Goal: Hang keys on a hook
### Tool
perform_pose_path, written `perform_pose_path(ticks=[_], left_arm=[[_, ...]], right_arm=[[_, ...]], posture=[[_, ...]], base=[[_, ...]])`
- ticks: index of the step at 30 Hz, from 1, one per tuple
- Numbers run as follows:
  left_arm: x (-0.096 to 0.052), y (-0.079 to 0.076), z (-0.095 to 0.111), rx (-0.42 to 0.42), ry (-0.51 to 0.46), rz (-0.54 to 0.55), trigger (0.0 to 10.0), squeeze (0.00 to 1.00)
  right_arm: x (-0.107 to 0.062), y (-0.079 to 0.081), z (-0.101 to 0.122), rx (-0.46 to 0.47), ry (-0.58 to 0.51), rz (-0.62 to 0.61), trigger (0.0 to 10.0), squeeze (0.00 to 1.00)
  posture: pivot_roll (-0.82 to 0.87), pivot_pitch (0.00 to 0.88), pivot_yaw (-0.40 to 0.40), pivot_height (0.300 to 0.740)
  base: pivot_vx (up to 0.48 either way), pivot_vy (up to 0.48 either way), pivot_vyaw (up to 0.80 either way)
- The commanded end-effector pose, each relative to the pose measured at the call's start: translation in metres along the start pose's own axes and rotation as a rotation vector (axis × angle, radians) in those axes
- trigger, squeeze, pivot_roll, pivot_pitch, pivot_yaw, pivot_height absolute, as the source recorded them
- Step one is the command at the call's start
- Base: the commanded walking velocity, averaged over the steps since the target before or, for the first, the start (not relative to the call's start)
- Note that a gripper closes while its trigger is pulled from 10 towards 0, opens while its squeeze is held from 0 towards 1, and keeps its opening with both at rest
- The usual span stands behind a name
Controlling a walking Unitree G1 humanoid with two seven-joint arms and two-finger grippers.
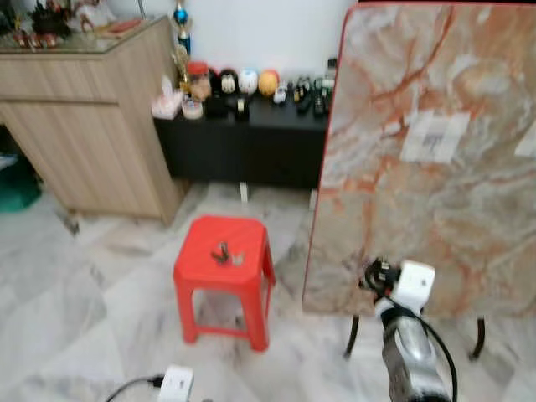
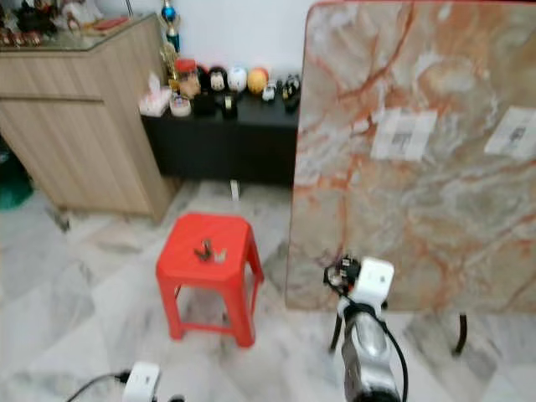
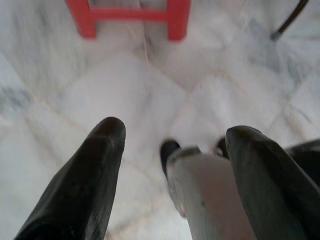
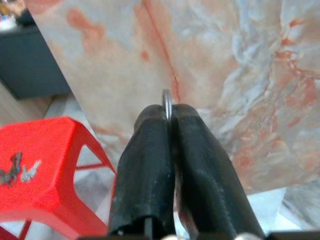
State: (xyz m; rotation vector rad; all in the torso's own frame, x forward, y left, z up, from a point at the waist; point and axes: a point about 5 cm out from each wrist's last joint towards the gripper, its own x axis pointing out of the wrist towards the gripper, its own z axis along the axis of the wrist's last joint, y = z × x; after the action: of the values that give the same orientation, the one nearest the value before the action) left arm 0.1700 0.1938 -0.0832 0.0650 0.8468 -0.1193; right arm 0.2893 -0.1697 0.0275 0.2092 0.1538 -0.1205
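Fingers of the right gripper [image 4: 169, 116] are pressed together on a thin metal ring [image 4: 167, 101], raised before the marble tabletop [image 1: 427, 151] standing on edge. Keys [image 1: 223, 252] lie on the red stool [image 1: 224, 272]. The left gripper [image 3: 172, 137] hangs spread above the floor [image 3: 150, 85].

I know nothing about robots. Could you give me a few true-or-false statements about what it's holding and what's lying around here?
1. The right gripper has its fingers pinched shut on a metal ring. True.
2. The red stool has nothing on it. False: keys lie on its seat.
3. The left gripper has its fingers spread apart above the floor. True.
4. The marble tabletop lies flat on the floor. False: it stands on edge beside the stool.
5. The black cabinet against the wall is bare. False: small items line its top.
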Motion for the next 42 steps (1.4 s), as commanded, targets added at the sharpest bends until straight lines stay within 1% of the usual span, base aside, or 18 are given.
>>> perform_pose_path(ticks=[1, 5, 7, 11, 14, 18, 21, 25, 27, 30, 38, 42], left_arm=[[-0.001, 0.004, -0.001, 0.001, 0.005, 0.022, 10.0, 0.00], [-0.001, 0.003, -0.001, 0.000, 0.007, 0.019, 10.0, 0.00], [0.000, 0.003, -0.001, 0.002, 0.011, 0.012, 10.0, 0.00], [0.000, 0.002, -0.001, 0.003, 0.013, 0.013, 10.0, 0.00], [0.000, 0.004, 0.000, -0.015, -0.006, 0.048, 10.0, 0.00], [0.000, 0.003, -0.001, -0.006, 0.005, 0.037, 10.0, 0.00], [0.000, 0.003, -0.001, -0.008, 0.007, 0.039, 10.0, 0.00], [0.000, 0.003, -0.001, -0.005, 0.009, 0.043, 10.0, 0.00], [-0.001, 0.003, -0.002, -0.005, 0.011, 0.046, 10.0, 0.00], [-0.001, 0.004, -0.002, -0.003, 0.016, 0.044, 10.0, 0.00], [-0.002, 0.004, -0.004, -0.009, 0.015, 0.038, 10.0, 0.00], [-0.002, 0.004, -0.004, -0.010, 0.012, 0.033, 10.0, 0.00]], right_arm=[[0.006, 0.002, 0.014, -0.005, -0.057, -0.019, 10.0, 0.00], [0.007, -0.001, 0.017, -0.008, -0.071, -0.039, 10.0, 0.00], [0.008, -0.005, 0.019, -0.007, -0.080, -0.068, 10.0, 0.00], [0.009, -0.005, 0.020, -0.009, -0.080, -0.074, 10.0, 0.00], [0.009, -0.005, 0.020, -0.013, -0.081, -0.081, 10.0, 0.00], [0.007, -0.006, 0.014, 0.003, -0.055, -0.100, 10.0, 0.00], [0.005, -0.012, 0.009, 0.020, -0.030, -0.128, 10.0, 0.00], [0.003, -0.014, 0.008, 0.017, -0.022, -0.135, 10.0, 0.00], [0.003, -0.015, 0.005, 0.009, 0.007, -0.135, 10.0, 0.00], [0.003, -0.016, 0.007, 0.019, -0.015, -0.141, 10.0, 0.00], [0.005, -0.008, 0.009, 0.022, -0.028, -0.117, 10.0, 0.00], [0.005, -0.008, 0.009, 0.028, -0.026, -0.116, 10.0, 0.00]], posture=[[0.01, 0.014, -0.027, 0.740], [0.01, 0.014, -0.027, 0.740], [0.01, 0.010, -0.026, 0.740], [0.01, 0.006, -0.025, 0.740], [0.01, 0.006, -0.025, 0.740], [0.01, 0.000, -0.024, 0.740], [0.01, 0.000, -0.024, 0.740], [0.00, 0.000, -0.023, 0.740], [0.00, 0.000, -0.024, 0.740], [0.00, 0.000, -0.023, 0.740], [0.01, 0.000, -0.022, 0.740], [0.01, 0.000, -0.022, 0.740]], base=[[0.000, 0.000, 0.00], [0.000, 0.000, 0.00], [0.000, 0.000, 0.00], [0.000, 0.000, 0.00], [0.000, 0.000, 0.00], [0.000, 0.000, 0.00], [0.000, 0.000, 0.00], [0.000, 0.000, 0.00], [0.000, 0.000, 0.00], [0.000, 0.000, -0.67], [0.225, 0.000, 0.00], [0.277, 0.000, 0.00]])
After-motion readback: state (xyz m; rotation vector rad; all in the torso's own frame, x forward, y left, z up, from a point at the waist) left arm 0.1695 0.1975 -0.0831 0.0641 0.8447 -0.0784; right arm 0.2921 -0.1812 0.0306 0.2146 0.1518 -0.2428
